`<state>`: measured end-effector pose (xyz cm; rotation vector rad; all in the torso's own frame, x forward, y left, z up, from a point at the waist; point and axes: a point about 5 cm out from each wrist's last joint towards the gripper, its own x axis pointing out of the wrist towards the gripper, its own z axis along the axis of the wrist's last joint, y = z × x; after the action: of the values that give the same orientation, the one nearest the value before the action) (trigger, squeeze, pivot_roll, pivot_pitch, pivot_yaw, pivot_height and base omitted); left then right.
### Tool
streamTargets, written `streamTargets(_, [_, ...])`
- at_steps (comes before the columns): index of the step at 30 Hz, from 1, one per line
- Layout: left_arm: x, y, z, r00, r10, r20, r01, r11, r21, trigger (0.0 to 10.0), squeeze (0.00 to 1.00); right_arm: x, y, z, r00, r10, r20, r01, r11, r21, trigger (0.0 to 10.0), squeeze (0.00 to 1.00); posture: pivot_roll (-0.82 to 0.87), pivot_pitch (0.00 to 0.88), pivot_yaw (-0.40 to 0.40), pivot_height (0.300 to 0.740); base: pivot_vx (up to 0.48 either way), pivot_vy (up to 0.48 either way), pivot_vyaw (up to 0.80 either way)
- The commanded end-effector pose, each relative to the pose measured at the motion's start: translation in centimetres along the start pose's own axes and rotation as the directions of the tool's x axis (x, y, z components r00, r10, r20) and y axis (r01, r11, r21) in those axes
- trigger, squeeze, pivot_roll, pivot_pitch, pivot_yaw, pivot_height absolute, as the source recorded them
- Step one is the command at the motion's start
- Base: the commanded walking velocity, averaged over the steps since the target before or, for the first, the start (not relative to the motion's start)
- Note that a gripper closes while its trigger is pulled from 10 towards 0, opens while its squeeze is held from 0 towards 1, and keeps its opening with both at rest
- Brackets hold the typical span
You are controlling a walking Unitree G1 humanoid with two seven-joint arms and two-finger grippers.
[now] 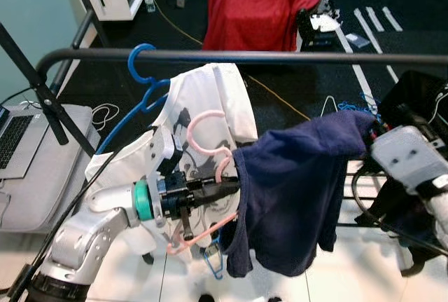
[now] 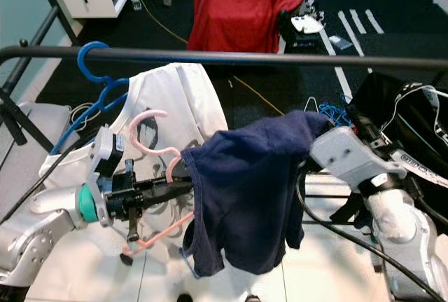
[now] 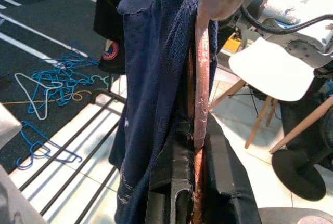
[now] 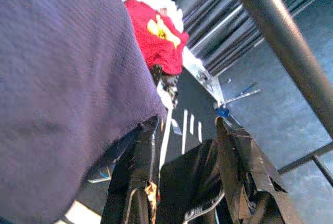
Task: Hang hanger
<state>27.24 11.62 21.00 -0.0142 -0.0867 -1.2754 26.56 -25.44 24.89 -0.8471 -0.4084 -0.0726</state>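
A: Dark carpet (image 1: pixel 294 85) beyond, pale tiled floor (image 1: pixel 364 274) below, crossed by a black clothes rail (image 1: pixel 280 57) near the top of the head views. Already carrying a blue hanger (image 1: pixel 143 81) with a white printed shirt (image 1: pixel 210 113).

B: And behind that, a red shirt (image 1: pixel 259 4) draped over something on the carpet. Next largest?

A: Navy garment (image 1: pixel 294 190), draped over a pink hanger (image 1: pixel 206 137), held below the rail and just in front of the white shirt. Pink hook free, pointing up, not yet over the rail.

B: Held by which gripper?

A: Left gripper (image 1: pixel 220 190), fingers clamped together on the pink hanger's neck. Right gripper (image 4: pixel 184 182) up at the navy garment's far shoulder, fingers apart, with the cloth lying against one of them; hard to say whether gripping anything.

B: So which step?

A: Judged as the carry-up: loaded hanger raised toward the rail, hooking still to come. Calls for lifting the hook above the rail, beside the blue hanger, then lowering it on before letting go.

B: Anything the wrist views add?

A: Left wrist view: scuffed pink shaft pinched between the black fingers, plus loose hangers (image 3: pixel 44 86) tangled on the carpet and a white chair (image 3: pixel 270 70). Right wrist view: rail crossing close in front.
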Motion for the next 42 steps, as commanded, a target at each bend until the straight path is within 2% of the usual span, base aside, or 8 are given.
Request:
streamTargets(1, [-0.1,-0.4,0.2,0.999,-0.024,0.02,0.024,1.0,-0.002,10.0,0.0,-0.3,0.7,-0.2,1.0,0.017,0.008,-0.017,1.0,0.013,8.0,0.0,-0.28,0.195,0.153,0.74,0.0,0.0,0.0])
streamTargets(3, [-0.1,-0.4,0.2,0.999,-0.024,0.02,0.024,1.0,-0.002,10.0,0.0,-0.3,0.7,-0.2,1.0,0.017,0.008,-0.017,1.0,0.013,8.0,0.0,-0.28,0.195,0.153,0.74,0.0,0.0,0.0])
streamTargets(4, [-0.2,-0.4,0.2,1.0,-0.022,0.021,0.022,1.0,-0.002,10.0,0.0,-0.4,1.0,-0.2,1.0,0.024,0.016,-0.025,1.0,0.006,0.0,0.0,-0.28,0.196,0.155,0.74,0.0,0.0,0.0])
streamTargets(35, [-0.2,-0.1,-2.1,0.997,0.01,-0.073,-0.009,1.0,0.017,10.0,0.0,1.4,-3.4,2.5,0.979,-0.172,0.114,0.128,0.94,0.317,0.0,0.0,-0.29,0.193,0.152,0.74,0.0,0.0,0.0])
streamTargets(36, [-0.2,0.1,-2.0,0.998,0.021,-0.064,-0.02,1.0,0.014,10.0,0.0,1.2,-2.3,2.8,0.987,-0.08,0.141,0.036,0.956,0.291,10.0,0.0,-0.29,0.194,0.15,0.74,0.0,0.0,0.0])
streamTargets(38, [-0.2,0.3,-1.9,0.998,0.029,-0.058,-0.028,0.999,0.018,10.0,0.0,0.7,-0.9,3.3,0.985,0.017,0.17,-0.059,0.967,0.248,10.0,0.0,-0.29,0.195,0.151,0.74,0.0,0.0,0.0])
streamTargets(40, [-0.1,0.6,-1.5,0.998,0.036,-0.048,-0.035,0.999,0.03,10.0,0.0,-1.6,2.3,3.8,0.955,0.235,0.179,-0.263,0.953,0.151,10.0,1.0,-0.29,0.198,0.153,0.74,0.0,0.0,0.0])
streamTargets(42, [-0.1,0.6,-1.5,0.998,0.035,-0.047,-0.033,0.999,0.033,10.0,0.0,-1.9,2.5,3.8,0.951,0.256,0.172,-0.282,0.948,0.148,10.0,1.0,-0.29,0.198,0.153,0.74,0.0,0.0,0.0])
